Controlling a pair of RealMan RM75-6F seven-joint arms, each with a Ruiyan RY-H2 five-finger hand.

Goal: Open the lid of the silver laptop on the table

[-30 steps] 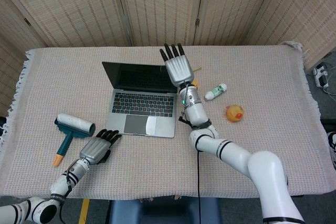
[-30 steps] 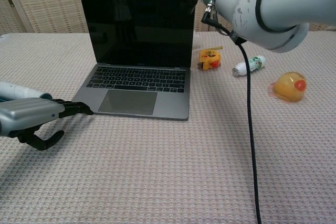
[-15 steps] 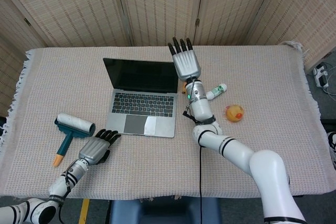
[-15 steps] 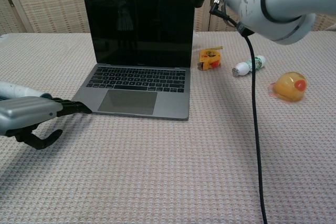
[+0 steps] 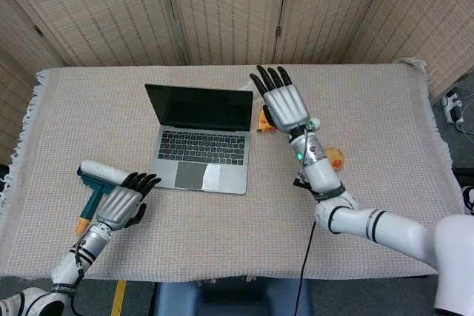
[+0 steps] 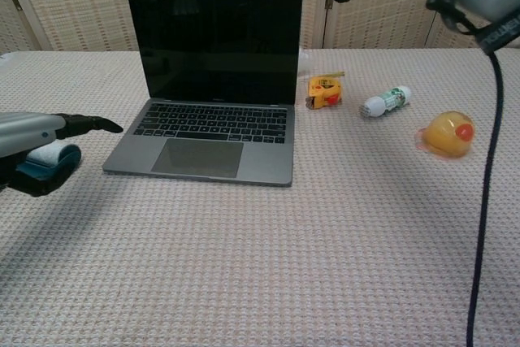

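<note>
Silver laptop (image 5: 201,140), lid raised upright with its dark screen showing, at centre-left of the head view on the cloth-covered table (image 5: 385,109). Right hand (image 5: 284,103), fingers spread and holding nothing, raised just right of the lid's upper corner, apart from it. Left hand (image 5: 118,203), fingers extended, empty, at lower left near the lint roller (image 5: 100,180); contact with the roller cannot be judged. Right of the laptop: yellow tape measure (image 6: 324,90), small bottle (image 6: 385,101), yellow duck toy (image 6: 445,133).

Woven folding screen (image 5: 222,9) behind cloth-covered table (image 5: 385,109).
</note>
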